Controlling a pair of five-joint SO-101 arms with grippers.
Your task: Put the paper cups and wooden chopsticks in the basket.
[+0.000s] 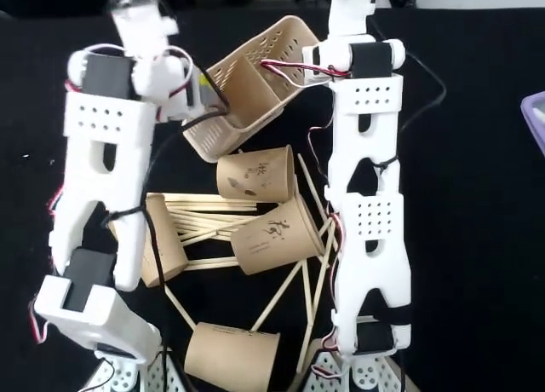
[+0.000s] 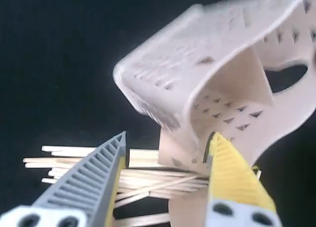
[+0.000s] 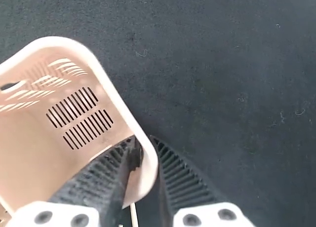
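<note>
The right gripper clamps its fingers on the basket wall, holding it tilted, probably for loading. The left gripper hangs beside it, fingers wide (nothing held). The cups and chopsticks lie on the table, outside the basket.

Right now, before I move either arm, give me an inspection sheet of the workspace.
Surface: black table, no spills seen.
Job's things: basket tilted; four paper cups lying on their sides outside it; wooden chopsticks scattered among the cups.
Clutter: nothing seen.
End effectors: left end effector open, close beside the basket; right end effector shut on the basket's rim, one finger inside and one outside.
Cables: red wires cross the basket's mouth; black cable loops over the table.
Surroundings: purple object at the high view's right edge.
</note>
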